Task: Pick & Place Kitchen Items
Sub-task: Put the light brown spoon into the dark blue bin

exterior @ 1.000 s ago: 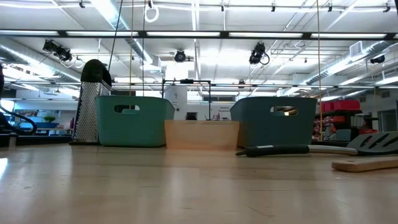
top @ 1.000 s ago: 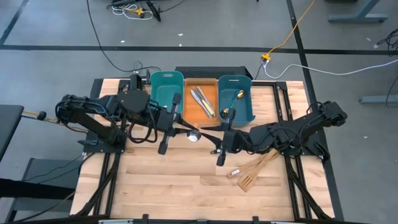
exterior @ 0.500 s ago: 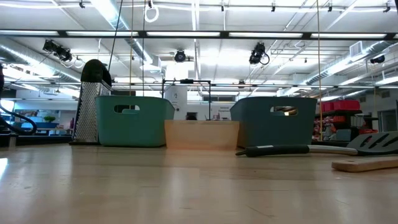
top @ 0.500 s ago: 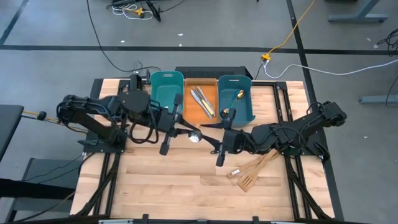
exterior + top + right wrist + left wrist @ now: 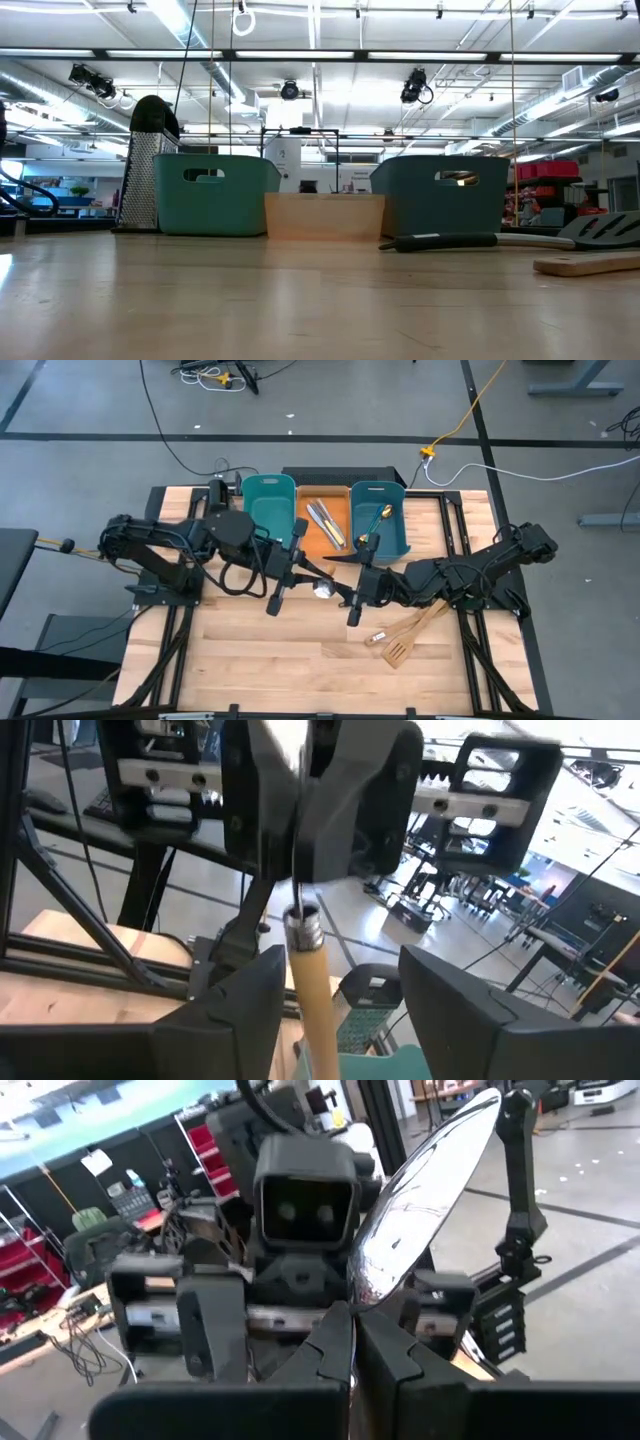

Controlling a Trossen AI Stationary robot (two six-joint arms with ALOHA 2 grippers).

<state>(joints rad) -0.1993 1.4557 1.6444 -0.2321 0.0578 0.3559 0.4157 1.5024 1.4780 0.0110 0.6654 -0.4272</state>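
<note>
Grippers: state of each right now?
Left gripper: shut on the ladle.
Right gripper: open, fingers either side of the ladle's handle, not gripping.

The worktop (image 5: 300,660) is pale, matt wood planking with visible grain. Two wooden spatulas (image 5: 410,630) show a bare, unvarnished finish. The spoon (image 5: 420,1190) is polished metal, mirror-bright and reflecting the room; its handle (image 5: 315,1010) looks like smooth, matt tan wood behind a ribbed metal collar. The left tool (image 5: 352,1350) and right tool (image 5: 330,1010) are dark, matt plastic with smooth faces. Both teal bins (image 5: 268,500) and the orange bin (image 5: 322,535) appear to be smooth moulded plastic with a dull sheen. The knives (image 5: 322,520) in the orange bin are bright metal.
</note>
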